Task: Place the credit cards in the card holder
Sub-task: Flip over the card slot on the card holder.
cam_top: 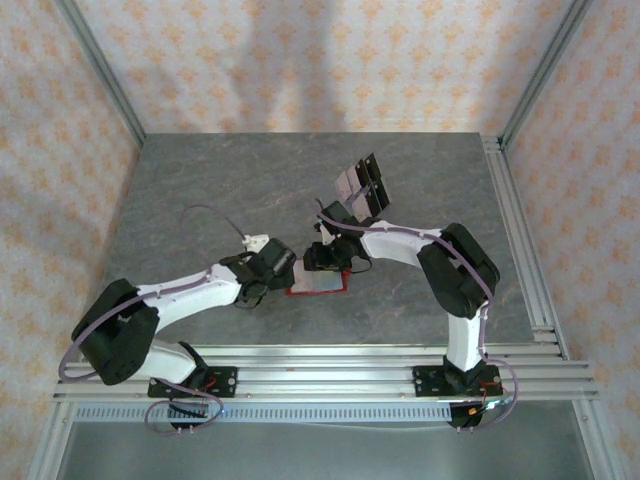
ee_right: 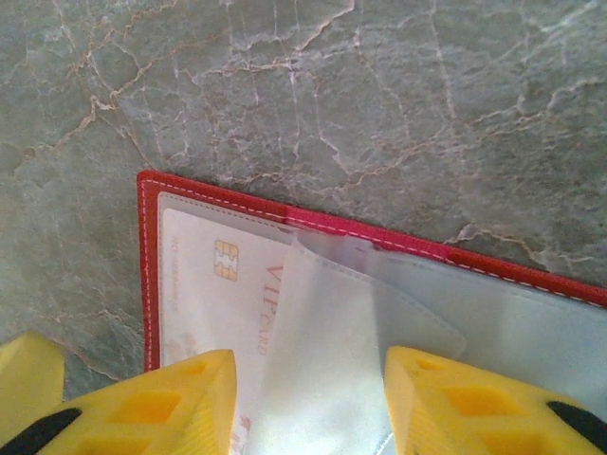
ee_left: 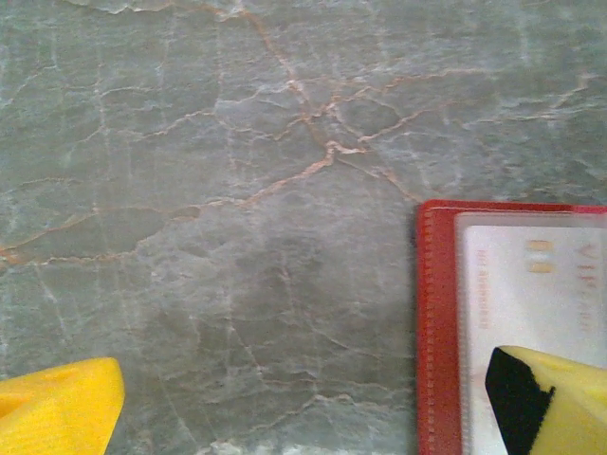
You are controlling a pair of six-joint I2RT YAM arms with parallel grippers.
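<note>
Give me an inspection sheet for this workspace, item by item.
Surface: grey veined table.
Job's things: red card holder lies open; one card sits in a clear pocket; more credit cards lie farther back.
Clutter: nothing seen.
Grippers: left gripper open, one finger over the holder's edge; right gripper jaws apart around a lifted clear sleeve.
Cables: pale purple cables run along both arms.
Surroundings: patterned walls; aluminium rails.

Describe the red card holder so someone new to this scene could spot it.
On the grey marble table, look between the left gripper and the right gripper. The card holder lies open there, red-edged with a clear sleeve, unlike the loose cards farther back.
</note>
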